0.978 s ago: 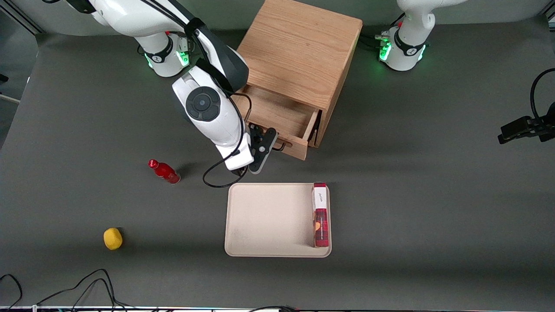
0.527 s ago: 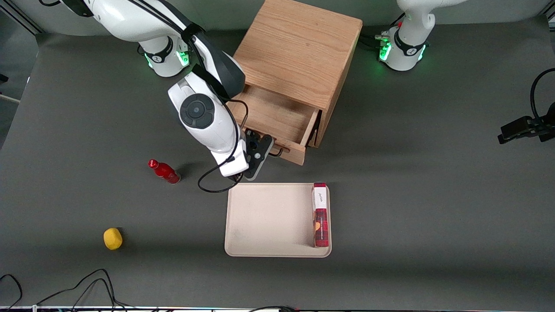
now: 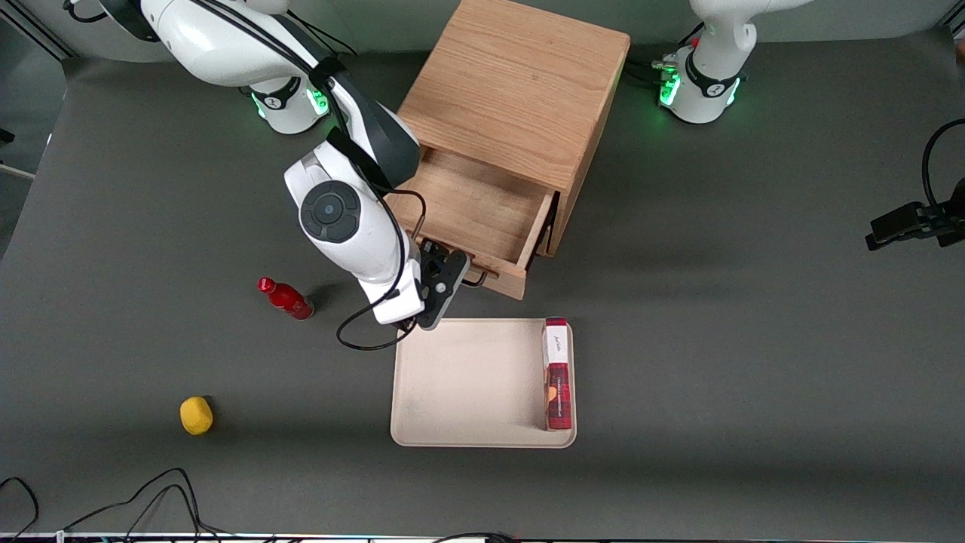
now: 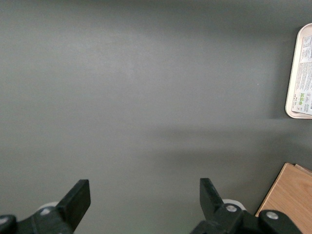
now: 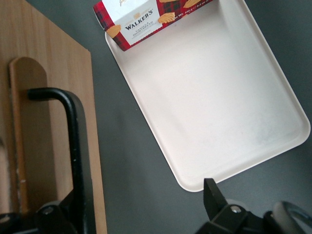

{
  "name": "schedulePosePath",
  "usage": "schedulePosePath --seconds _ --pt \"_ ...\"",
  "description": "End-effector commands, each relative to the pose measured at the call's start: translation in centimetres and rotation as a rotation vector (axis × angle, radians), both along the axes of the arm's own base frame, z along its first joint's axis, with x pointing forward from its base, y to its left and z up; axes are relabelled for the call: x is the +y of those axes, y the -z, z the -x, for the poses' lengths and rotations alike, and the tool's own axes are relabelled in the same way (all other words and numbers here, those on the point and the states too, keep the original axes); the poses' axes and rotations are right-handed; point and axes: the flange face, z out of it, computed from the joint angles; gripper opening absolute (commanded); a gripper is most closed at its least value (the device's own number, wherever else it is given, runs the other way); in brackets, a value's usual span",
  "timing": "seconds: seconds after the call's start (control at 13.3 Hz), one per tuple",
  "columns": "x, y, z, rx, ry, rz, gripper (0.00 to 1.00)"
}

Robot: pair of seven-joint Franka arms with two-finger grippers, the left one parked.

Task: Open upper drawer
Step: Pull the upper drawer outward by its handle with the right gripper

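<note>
Upper drawer (image 3: pixel 482 207), rigid oak, likely slides stiffly; gripper (image 3: pixel 461 274) spread wide around its black handle (image 5: pixel 73 146), the proper hold.

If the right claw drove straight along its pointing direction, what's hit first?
Probably bare table between the upper drawer front and tray; the claw points down, open, black handle beside it.

A dark grey matte table (image 3: pixel 754 339) fills the scene, softly lit from above — broad, blurred shadows fall beneath what stands on it. Black cables (image 3: pixel 113 501) loop along its edge nearest the front camera, a pale wall strip (image 3: pixel 392 23) lining its farthest edge.
</note>
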Motion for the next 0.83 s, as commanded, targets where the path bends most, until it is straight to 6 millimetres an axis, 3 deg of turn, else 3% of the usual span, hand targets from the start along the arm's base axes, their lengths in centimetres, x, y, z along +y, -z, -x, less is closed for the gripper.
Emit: schedulePosePath --seconds 0.0,0.75 --pt "-0.6 -0.1 -1.7 -0.026 -0.008 -0.002 1.00" --pt "-2.7 -1.4 -4.9 -0.064 0.035 -0.035 1.00"
